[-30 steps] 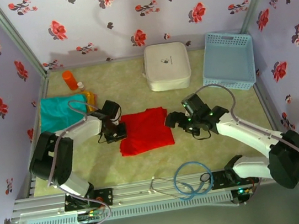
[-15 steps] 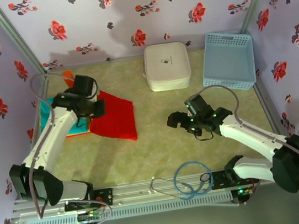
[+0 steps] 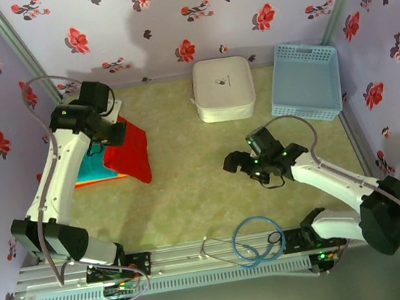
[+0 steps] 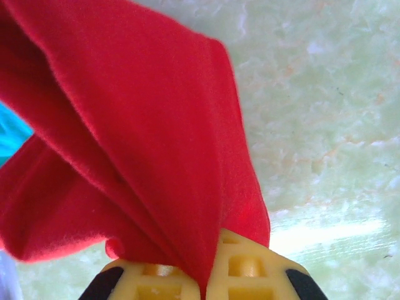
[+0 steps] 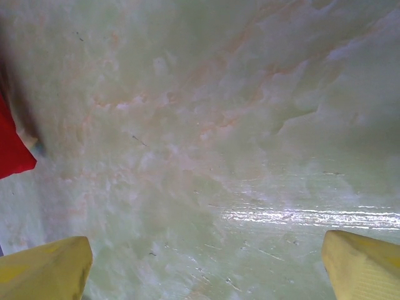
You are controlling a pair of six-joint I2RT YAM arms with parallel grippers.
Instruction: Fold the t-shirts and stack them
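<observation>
My left gripper (image 3: 113, 129) is shut on the red t-shirt (image 3: 132, 153) and holds it up at the back left. The cloth hangs down and drapes over the right edge of a teal t-shirt (image 3: 88, 169), which lies on an orange one (image 3: 101, 181). In the left wrist view the red t-shirt (image 4: 137, 137) runs down into the pinch of the yellow fingers (image 4: 250, 269) of the left gripper (image 4: 209, 278). My right gripper (image 3: 236, 163) hovers open over bare table near the middle. Its yellow fingertips (image 5: 365, 265) stand wide apart, and a red corner (image 5: 12, 150) shows at the left.
A white rounded case (image 3: 223, 88) lies at the back centre, and a light blue lattice basket (image 3: 305, 79) stands at the back right. Loose cables (image 3: 254, 241) loop over the front rail. Flowered walls close in the left, back and right sides.
The left arm lifted the red t-shirt from the table's middle and carried it left and back, over the teal and orange pile. The right arm barely moved.
</observation>
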